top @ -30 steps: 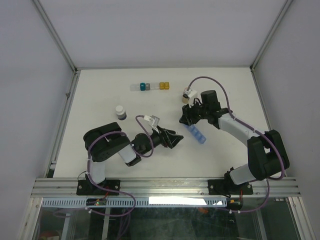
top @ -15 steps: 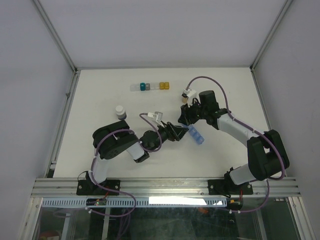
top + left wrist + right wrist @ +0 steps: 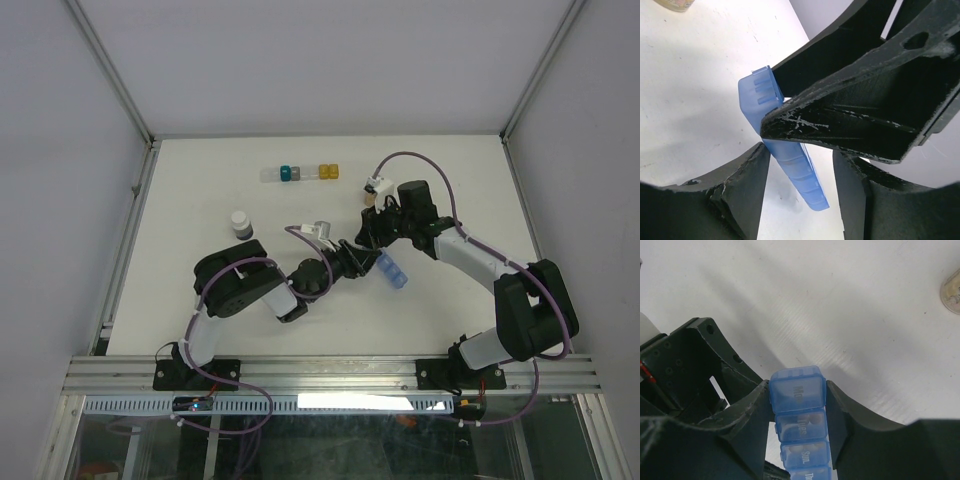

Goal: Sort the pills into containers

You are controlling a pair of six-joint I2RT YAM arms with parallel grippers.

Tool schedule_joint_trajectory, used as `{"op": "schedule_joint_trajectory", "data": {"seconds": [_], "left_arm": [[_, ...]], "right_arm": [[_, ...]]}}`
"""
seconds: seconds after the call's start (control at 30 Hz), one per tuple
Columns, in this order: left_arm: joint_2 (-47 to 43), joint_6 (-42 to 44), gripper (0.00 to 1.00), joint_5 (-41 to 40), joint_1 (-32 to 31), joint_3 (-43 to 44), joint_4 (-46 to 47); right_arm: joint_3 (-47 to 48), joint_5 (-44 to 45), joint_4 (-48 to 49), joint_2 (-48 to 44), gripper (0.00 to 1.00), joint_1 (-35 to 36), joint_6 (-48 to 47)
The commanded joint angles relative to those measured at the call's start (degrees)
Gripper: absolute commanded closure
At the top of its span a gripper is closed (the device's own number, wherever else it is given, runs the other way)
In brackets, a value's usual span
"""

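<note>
at mid-table, the right gripper [image 3: 798, 402] clamps one end of the blue containers strip [image 3: 393, 270], apparently to steady it. the left gripper [image 3: 801, 160] straddles the strip, fingers spread and not touching, likely positioned to work a lid.

Bystander items on the white table [image 3: 190, 200], overhead view.
Row of small cubes [image 3: 301, 173] near far edge, running left to right: clear, teal, grey, clear, yellow at right end, touching in a line. Small dark jar [image 3: 241, 223] with white cap, upright, nearer and left of the row, well apart from it. Aluminium rail [image 3: 330, 372] along near edge; pale walls [image 3: 60, 150] on three sides.
</note>
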Motion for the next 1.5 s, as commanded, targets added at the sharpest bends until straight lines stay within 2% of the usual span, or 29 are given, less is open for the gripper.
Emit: {"op": "schedule_joint_trajectory", "data": {"seconds": [0.0,0.23,0.43,0.6,0.8,0.93,1.1,1.47], "left_arm": [[0.94,-1.55,0.48,-2.52,-0.56,2.02,2.41],[1.44,-1.46,0.6,-4.26,-0.56,2.34,1.85],[0.83,-1.55,0.75,-5.54,-0.56,1.12,2.13],[0.35,-1.55,0.83,-5.8,-0.56,0.02,3.26],[-0.67,-1.03,0.87,-5.25,-0.56,-0.76,3.72],[-1.33,-0.93,0.88,-5.07,-0.56,-1.55,4.61],[-1.94,-0.85,0.88,-4.89,-0.56,-1.87,4.59],[-3.39,-0.67,0.89,-4.92,-0.64,-2.98,4.63]], "right_arm": [[1.79,-0.54,2.72,-1.95,0.98,0.48,1.57],[1.8,-1.79,2.5,-2.25,0.98,0.41,2.02],[1.82,-3.09,2.48,-2.54,0.98,0.26,2.36],[1.92,-4.26,2.26,-3.59,0.91,-0.87,2.71],[1.85,-3.58,1.63,-4.25,0.76,-2.22,1.98],[2.3,-2.53,0.75,-4.83,0.62,-3.13,1.41],[2.01,-3.27,0.47,-6.51,0.51,-4.96,1.41],[2.5,-1.27,-1.2,-7.69,0.45,-7.95,0.56]]}}
